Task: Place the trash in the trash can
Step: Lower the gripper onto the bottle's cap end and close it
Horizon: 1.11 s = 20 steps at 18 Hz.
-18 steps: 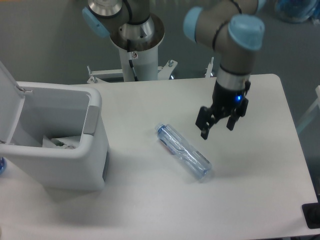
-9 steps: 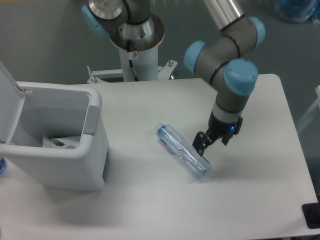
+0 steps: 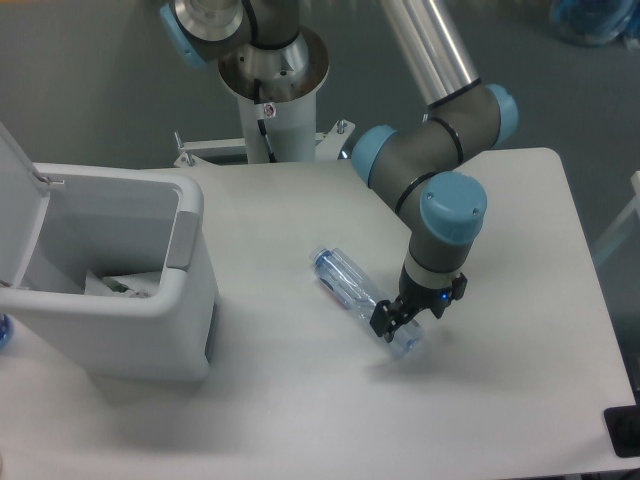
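A clear crinkled plastic bottle [image 3: 352, 290] with a bluish cap lies on its side on the white table [image 3: 300, 400], cap toward the upper left. My gripper [image 3: 402, 322] is down over the bottle's lower right end, its dark fingers straddling it, still apart. The trash can [image 3: 110, 290], a boxy white bin with a grey front panel and raised lid, stands at the left. A crumpled wrapper with a bit of green [image 3: 120, 285] lies inside it.
The arm's white pedestal [image 3: 270, 110] stands behind the table's far edge. A dark object [image 3: 625, 430] sits at the table's lower right corner. The table's right edge runs well to the right of the gripper.
The gripper has come down and to the left, from above the table right of the bottle to the bottle's lower right end. The bottle has not moved.
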{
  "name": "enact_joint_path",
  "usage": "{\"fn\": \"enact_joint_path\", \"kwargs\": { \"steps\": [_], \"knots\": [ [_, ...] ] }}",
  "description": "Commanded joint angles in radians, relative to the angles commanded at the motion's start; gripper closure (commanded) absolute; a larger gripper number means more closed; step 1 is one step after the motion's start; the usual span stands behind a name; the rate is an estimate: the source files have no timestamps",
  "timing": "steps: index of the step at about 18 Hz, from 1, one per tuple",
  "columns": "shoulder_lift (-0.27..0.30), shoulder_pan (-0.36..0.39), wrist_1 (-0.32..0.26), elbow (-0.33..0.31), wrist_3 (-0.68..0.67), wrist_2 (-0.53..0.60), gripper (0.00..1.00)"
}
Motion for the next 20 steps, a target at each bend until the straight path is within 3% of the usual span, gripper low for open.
{"fn": "enact_joint_path", "kwargs": {
  "steps": [20],
  "knots": [
    [-0.054,-0.008,0.011,0.011,0.009,0.003,0.0]
  ]
}}
